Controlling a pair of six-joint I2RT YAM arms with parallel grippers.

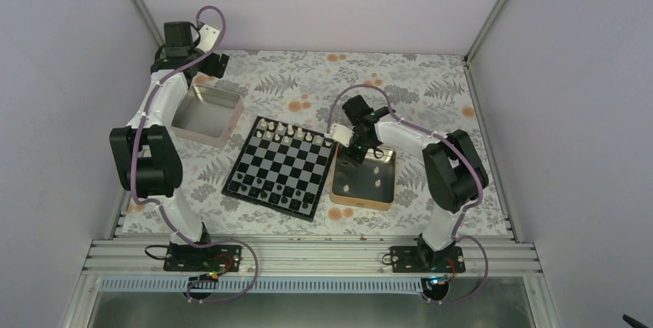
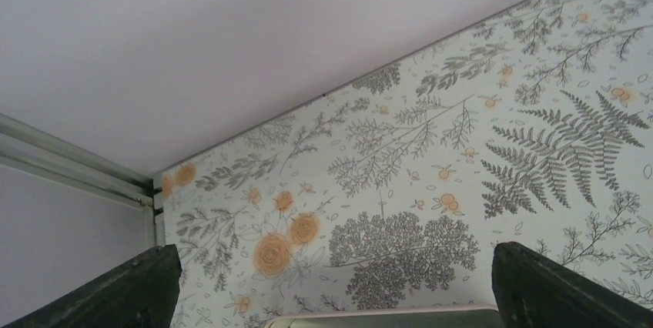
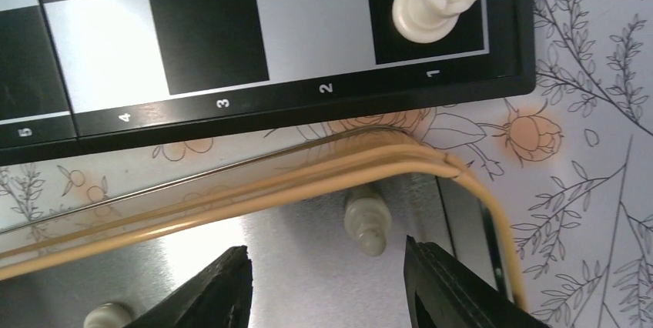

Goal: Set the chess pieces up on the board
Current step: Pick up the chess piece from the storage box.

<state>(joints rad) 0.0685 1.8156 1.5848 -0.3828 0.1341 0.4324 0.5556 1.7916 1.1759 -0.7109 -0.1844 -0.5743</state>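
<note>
Black-and-grey square chessboard (image 1: 283, 165), gold square tin (image 1: 360, 202) just right of it holding cream chessmen (image 1: 347, 188), silver square tin (image 1: 202, 137) behind-left of it.

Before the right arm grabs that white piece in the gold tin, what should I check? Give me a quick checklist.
1. Target: small cream chess piece standing upright in the gold square tin, between the right jaws: ok.
2. Centring: it sits nearer one jaw than the other: not ok.
3. Grip: right jaws apart, touching nothing: ok.
4. Clearance to the tin's corner rim during closing: cannot tell.
5. Free squares on the glossy black-and-grey chessboard: ok.
6. Parking: left jaws wide open, empty, away from the board: ok.
</note>
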